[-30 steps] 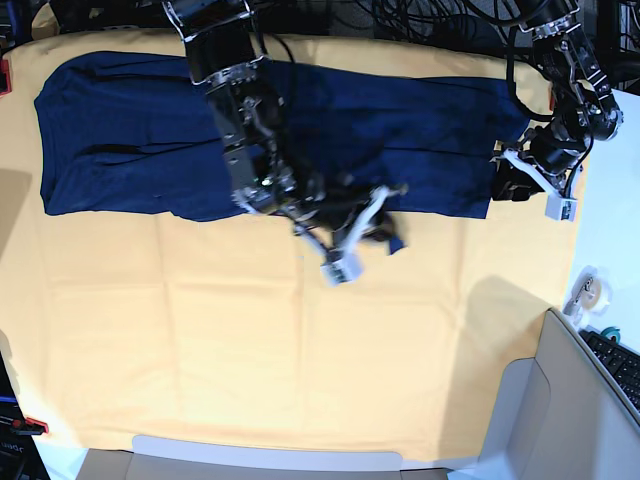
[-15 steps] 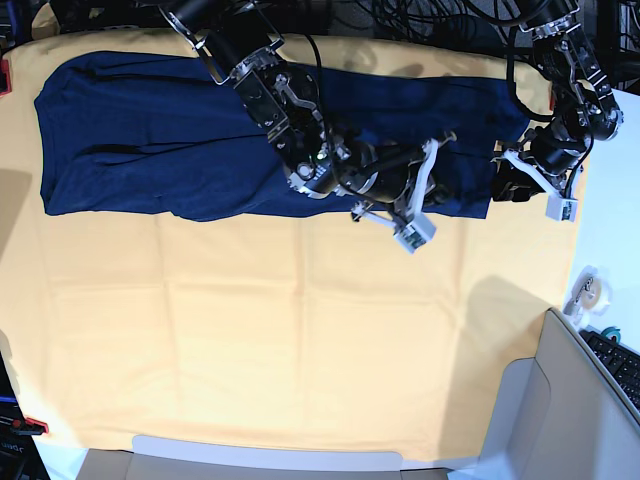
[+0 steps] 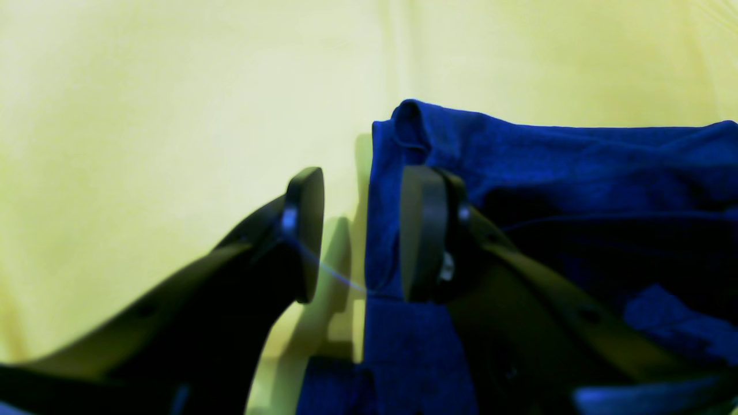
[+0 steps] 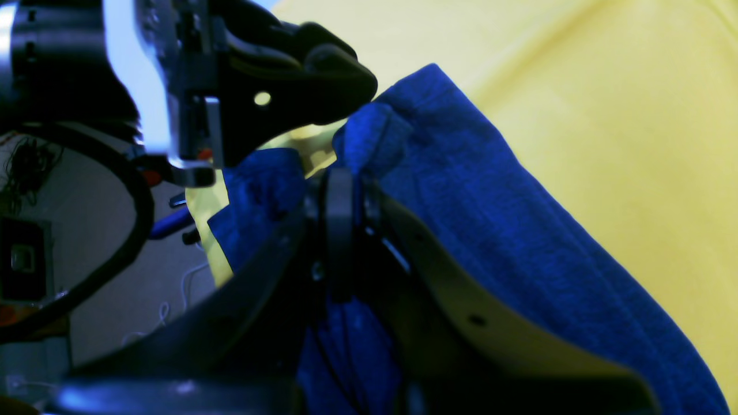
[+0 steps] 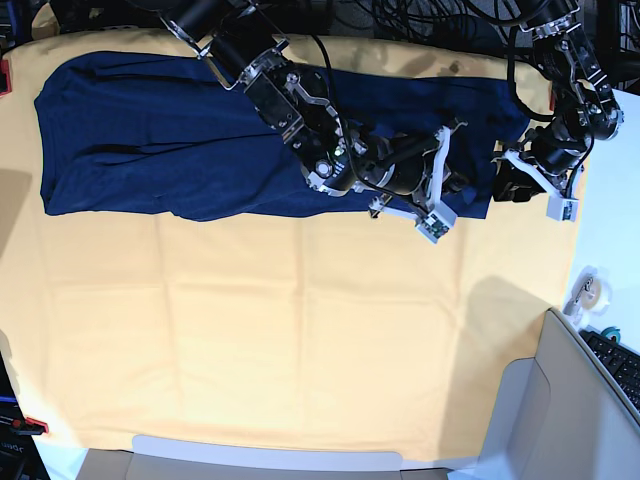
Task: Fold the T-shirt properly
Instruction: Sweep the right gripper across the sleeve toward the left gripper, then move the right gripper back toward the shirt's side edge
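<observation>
The dark navy T-shirt (image 5: 150, 140) lies as a long band across the far part of the yellow table cloth (image 5: 300, 330). My right gripper (image 5: 455, 190) reaches over it from the far left. In the right wrist view this gripper (image 4: 341, 173) is shut on a bunched fold of the blue fabric (image 4: 490, 202). My left gripper (image 5: 503, 182) sits at the shirt's right end. In the left wrist view it (image 3: 362, 230) stands open, with the shirt's edge (image 3: 548, 167) against the right finger (image 3: 424, 230) and yellow cloth showing in the gap.
A grey box (image 5: 570, 400) fills the near right corner, with a tape roll (image 5: 585, 290) and a keyboard (image 5: 620, 365) beside it on the white table. Cables run along the far edge. A red clamp (image 5: 4, 75) holds the cloth at the left.
My right arm has swung to the right, carrying the held fold of the shirt from the middle toward the left gripper. The left arm has not moved.
</observation>
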You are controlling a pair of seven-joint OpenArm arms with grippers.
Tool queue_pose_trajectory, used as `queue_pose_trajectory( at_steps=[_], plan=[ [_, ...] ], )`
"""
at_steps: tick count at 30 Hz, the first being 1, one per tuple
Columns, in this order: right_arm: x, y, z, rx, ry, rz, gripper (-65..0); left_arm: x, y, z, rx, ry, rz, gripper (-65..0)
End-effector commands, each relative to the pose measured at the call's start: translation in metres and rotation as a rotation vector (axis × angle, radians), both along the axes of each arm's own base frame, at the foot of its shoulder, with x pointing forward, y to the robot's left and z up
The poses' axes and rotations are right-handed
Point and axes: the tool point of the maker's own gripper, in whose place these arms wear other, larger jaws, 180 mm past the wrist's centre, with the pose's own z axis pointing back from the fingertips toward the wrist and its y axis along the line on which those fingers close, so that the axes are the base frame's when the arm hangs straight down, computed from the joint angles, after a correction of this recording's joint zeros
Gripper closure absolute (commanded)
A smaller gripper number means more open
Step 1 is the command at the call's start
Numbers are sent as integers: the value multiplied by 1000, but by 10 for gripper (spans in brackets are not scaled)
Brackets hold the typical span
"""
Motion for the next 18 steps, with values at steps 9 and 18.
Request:
queue_pose_trajectory(
  at_steps=[9, 18],
  plan=[
    [9, 9, 16, 41, -32, 2, -142, 8, 6, 14, 11, -51, 6, -218],
    [11, 9, 25, 61, -49, 1, -345, 8, 6, 14, 11, -51, 6, -219]
  ],
)
